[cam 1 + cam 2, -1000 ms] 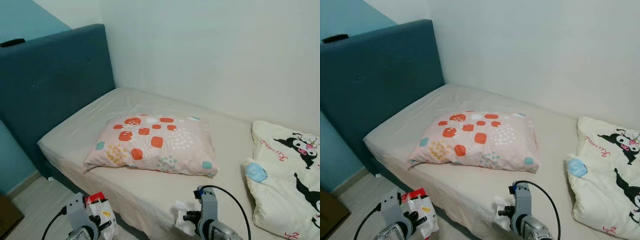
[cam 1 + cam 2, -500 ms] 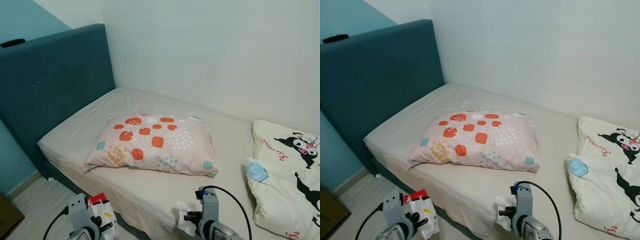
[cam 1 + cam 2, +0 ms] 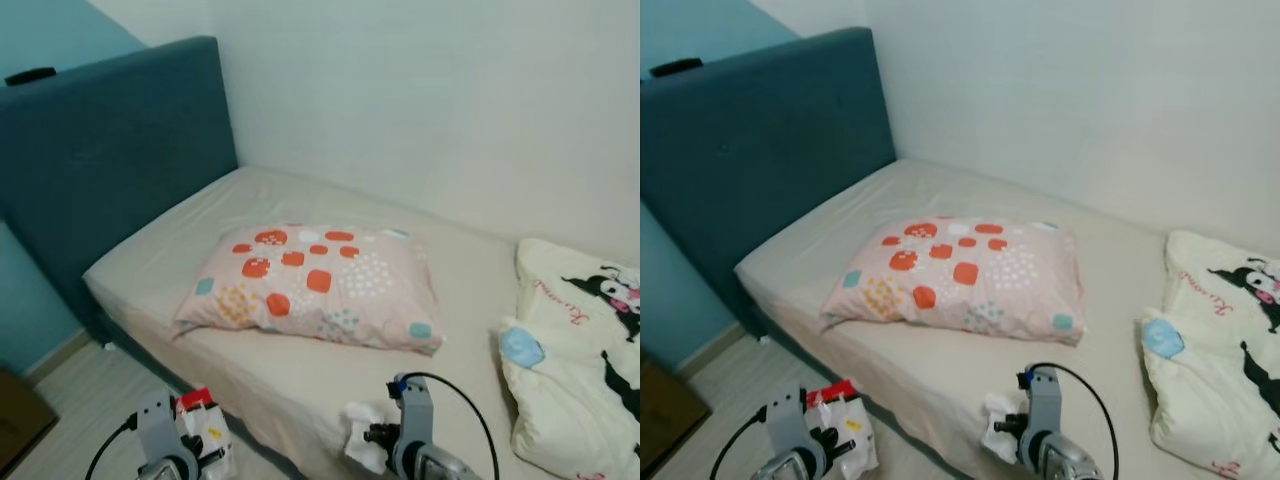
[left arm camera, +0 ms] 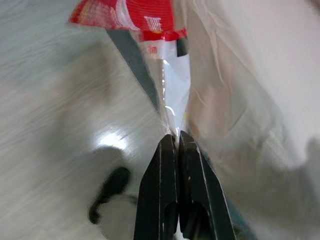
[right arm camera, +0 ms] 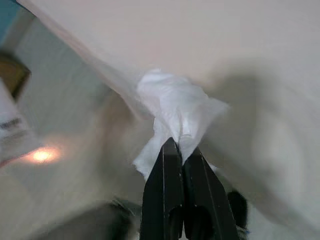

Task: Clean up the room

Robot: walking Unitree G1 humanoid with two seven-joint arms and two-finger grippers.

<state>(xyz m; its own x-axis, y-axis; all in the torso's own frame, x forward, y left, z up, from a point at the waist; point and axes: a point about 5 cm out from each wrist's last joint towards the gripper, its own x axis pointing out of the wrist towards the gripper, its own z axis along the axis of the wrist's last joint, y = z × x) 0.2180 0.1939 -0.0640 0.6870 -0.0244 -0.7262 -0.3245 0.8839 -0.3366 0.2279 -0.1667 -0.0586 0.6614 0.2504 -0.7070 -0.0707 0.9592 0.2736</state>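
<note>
Pillow [image 3: 312, 287] on bed [image 3: 250, 370], headboard [image 3: 110, 170] to its left. Quilt [image 3: 580, 370] at right. Wall [image 3: 450, 100] behind.

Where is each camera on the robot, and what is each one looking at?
Left and right eye views: head, facing down at the bed, spotted pillow; both arms show below.
Left wrist view: along the left gripper, shut on a red-and-white wrapper.
Right wrist view: along the right gripper, shut on a white tissue.
Shared: wrapper and tissue also show in the eye views.
</note>
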